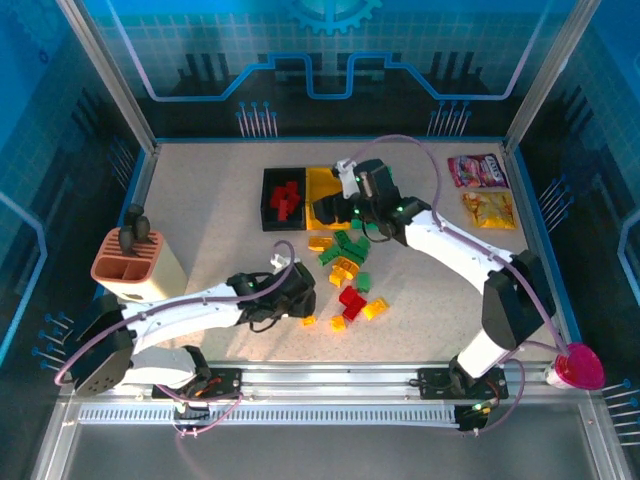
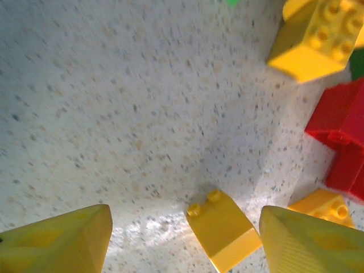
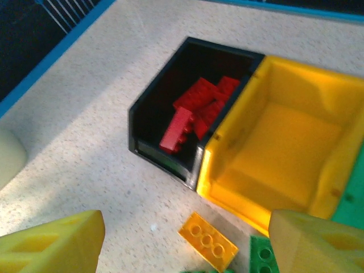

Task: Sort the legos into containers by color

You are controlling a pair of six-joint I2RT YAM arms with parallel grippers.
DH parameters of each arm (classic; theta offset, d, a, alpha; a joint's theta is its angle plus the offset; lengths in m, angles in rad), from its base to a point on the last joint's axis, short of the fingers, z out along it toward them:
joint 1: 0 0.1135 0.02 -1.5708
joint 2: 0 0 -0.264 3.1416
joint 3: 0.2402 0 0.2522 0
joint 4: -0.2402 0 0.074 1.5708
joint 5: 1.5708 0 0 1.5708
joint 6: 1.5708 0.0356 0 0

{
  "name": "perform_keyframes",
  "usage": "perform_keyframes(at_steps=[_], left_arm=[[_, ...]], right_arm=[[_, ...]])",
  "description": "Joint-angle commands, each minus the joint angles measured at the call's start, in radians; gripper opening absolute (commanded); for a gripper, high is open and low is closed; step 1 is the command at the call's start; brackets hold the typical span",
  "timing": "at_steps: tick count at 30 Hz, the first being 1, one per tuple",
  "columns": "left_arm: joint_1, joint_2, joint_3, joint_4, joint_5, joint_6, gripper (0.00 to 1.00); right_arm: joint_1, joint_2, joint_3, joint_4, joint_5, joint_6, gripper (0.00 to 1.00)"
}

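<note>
The containers stand in a row at the back: a black bin (image 1: 283, 198) (image 3: 153, 122) holding several red legos (image 3: 196, 111), a yellow bin (image 1: 322, 185) (image 3: 284, 148) beside it, and a green bin (image 3: 350, 199) at the right wrist view's edge. Loose red, yellow and green legos (image 1: 347, 268) lie mid-table. My left gripper (image 1: 304, 304) (image 2: 186, 213) is open low over the table, with a small yellow lego (image 2: 223, 236) lying between its fingers, nearer the right one. My right gripper (image 1: 328, 212) (image 3: 187, 239) is open in front of the black and yellow bins, above a flat yellow lego (image 3: 207, 242).
A terracotta-and-cream holder (image 1: 135, 262) stands at the left. Two snack packets (image 1: 478, 170) (image 1: 488, 208) lie at the back right. A pink cup (image 1: 580, 368) sits at the near right corner. Red legos (image 2: 341, 131) and a yellow one (image 2: 313, 40) lie right of the left gripper.
</note>
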Motion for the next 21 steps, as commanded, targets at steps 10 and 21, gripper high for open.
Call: perform_keyframes(at_steps=[10, 21], left_arm=[[-0.064, 0.192, 0.120, -0.091, 0.075, -0.163, 0.67], [-0.068, 0.257, 0.140, -0.116, 0.105, -0.201, 0.65]], right_arm=[[-0.042, -0.126, -0.224, 0.138, 0.006, 0.089, 0.77], [-0.074, -0.189, -0.338, 0.170, 0.004, 0.116, 0.77]])
